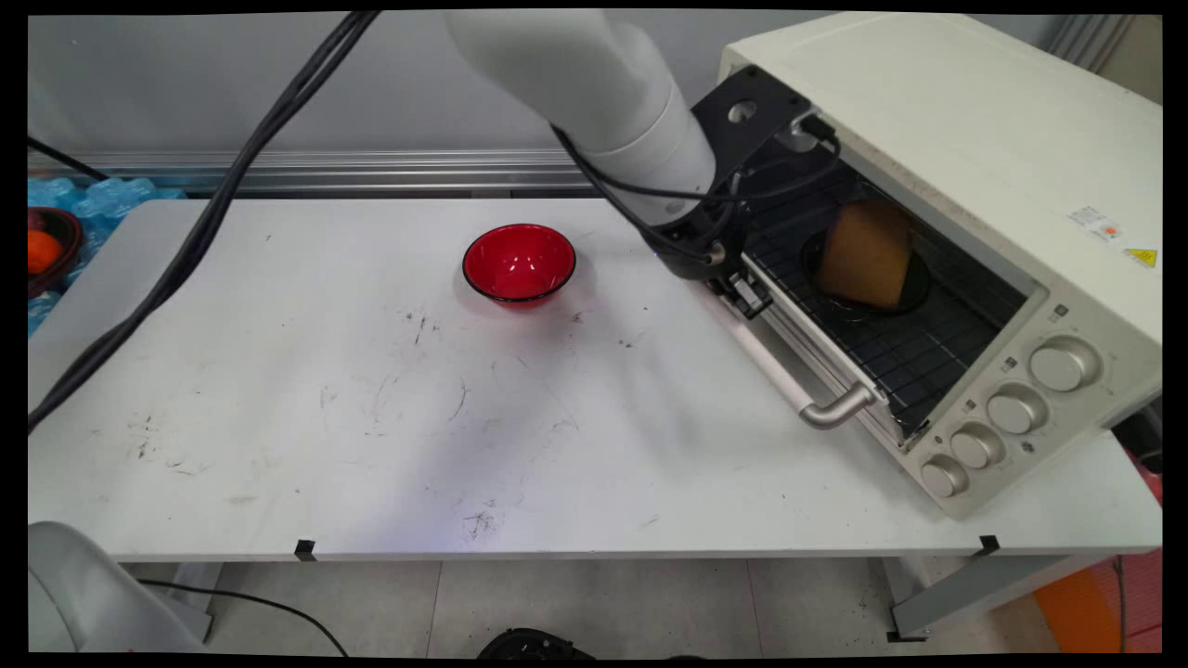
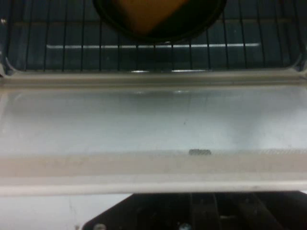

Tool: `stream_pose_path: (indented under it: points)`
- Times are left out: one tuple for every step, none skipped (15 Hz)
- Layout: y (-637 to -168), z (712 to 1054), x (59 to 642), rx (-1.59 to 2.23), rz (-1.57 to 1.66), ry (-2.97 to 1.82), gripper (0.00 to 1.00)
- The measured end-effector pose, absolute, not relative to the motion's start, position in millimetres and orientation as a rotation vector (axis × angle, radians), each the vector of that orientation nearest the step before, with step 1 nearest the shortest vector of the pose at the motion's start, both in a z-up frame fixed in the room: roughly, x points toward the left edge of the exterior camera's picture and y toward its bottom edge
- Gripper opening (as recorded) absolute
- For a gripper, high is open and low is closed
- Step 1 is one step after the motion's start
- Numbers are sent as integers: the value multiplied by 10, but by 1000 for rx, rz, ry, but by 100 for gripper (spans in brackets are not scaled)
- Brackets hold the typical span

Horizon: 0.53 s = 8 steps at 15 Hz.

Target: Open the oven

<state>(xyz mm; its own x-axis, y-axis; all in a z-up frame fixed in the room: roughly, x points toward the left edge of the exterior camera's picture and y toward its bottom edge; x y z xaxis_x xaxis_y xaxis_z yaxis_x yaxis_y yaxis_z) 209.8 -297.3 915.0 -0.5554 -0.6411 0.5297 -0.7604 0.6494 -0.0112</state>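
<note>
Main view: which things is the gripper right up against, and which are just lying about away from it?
At the gripper:
- toaster oven
- its open door, folded down
- wire rack
- bread on a dark plate inside

Lying apart:
- red bowl, mid-table
- dark bowl holding something orange, left edge
- blue packing, beyond the table's left end

Red bowl, cream oven

On the table, a bowl sits at nine o'clock of the oven; bread on a plate lies inside it.
</note>
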Motion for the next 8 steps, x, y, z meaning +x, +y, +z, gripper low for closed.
stream_pose_path:
  points:
    - [-2959,9126,2109,1089,329,-2380,0]
    - [-2945,9102,2119,1085,330,-2379,0]
    - [-2935,9082,2129,1082,331,-2378,0]
    - [-2918,9049,2148,1078,334,-2377,0]
    - [-2902,9013,2168,1073,338,-2377,0]
    - [-2887,8984,2186,1069,340,-2377,0]
    - [-2870,8950,2207,1065,343,-2377,0]
    - [-2862,8933,2218,1063,344,-2377,0]
